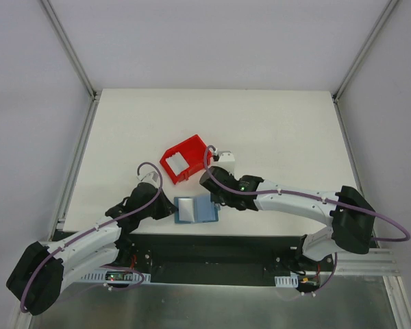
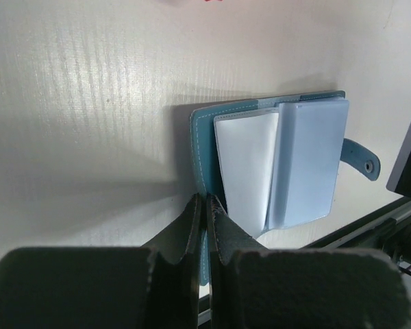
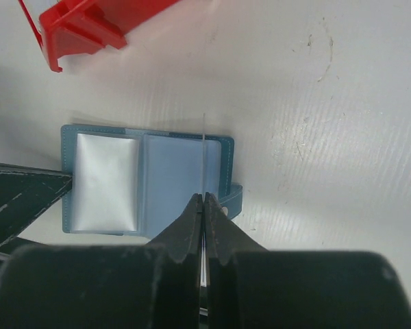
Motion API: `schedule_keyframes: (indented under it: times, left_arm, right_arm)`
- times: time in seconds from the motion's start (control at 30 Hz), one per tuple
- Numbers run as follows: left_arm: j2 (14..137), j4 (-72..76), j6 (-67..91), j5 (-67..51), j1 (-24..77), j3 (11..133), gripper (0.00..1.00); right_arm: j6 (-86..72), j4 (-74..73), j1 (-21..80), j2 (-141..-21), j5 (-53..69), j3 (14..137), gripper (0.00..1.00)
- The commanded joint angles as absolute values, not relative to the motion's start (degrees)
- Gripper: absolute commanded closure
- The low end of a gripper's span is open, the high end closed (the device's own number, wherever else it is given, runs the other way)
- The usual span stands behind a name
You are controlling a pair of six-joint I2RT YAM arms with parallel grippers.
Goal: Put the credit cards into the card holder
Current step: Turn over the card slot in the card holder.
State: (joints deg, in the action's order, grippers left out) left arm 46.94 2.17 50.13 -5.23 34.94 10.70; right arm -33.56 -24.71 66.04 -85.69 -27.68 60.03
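Open teal card holder (image 3: 170, 177); left fingers (image 2: 192, 221) pinch its cover, right fingers (image 3: 190, 216) pinch seemingly an edge-on card (image 3: 203, 147).

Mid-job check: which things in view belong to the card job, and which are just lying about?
Job:
card holder, open, edge pinched by left pincer
credit card, held edge-on in right pincer
white cards in the bin

Lying about:
red bin itself, merely their container

I can read no text, label, brand or number in any view. The card holder (image 3: 171, 178) and red bin (image 1: 194, 149) appear plain; the credit card (image 3: 203, 157) presents edge-on only.
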Motion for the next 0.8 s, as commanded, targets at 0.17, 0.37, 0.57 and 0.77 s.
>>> schedule_keyframes:
  times: [0.17,0.37,0.57,0.77]
  left_arm:
    - [47.99,0.88,50.36,-3.43,35.51,9.76,1.0]
    - [47.99,0.88,50.54,-2.99,35.51,9.23,1.0]
    - [47.29,0.97,50.98,-2.73,35.51,8.79,1.0]
    - [47.37,0.97,51.06,-2.73,35.51,8.7,1.0]
  right_arm:
    - [-36.12,-22.42,65.57,-86.04,-25.14,58.1,1.0]
    - [-37.0,-19.69,64.51,-87.36,-21.8,56.07,1.0]
    - [-37.62,-18.28,64.42,-89.12,-20.13,55.63,0.99]
    - [-38.49,-16.7,64.25,-90.35,-18.63,54.76,1.0]
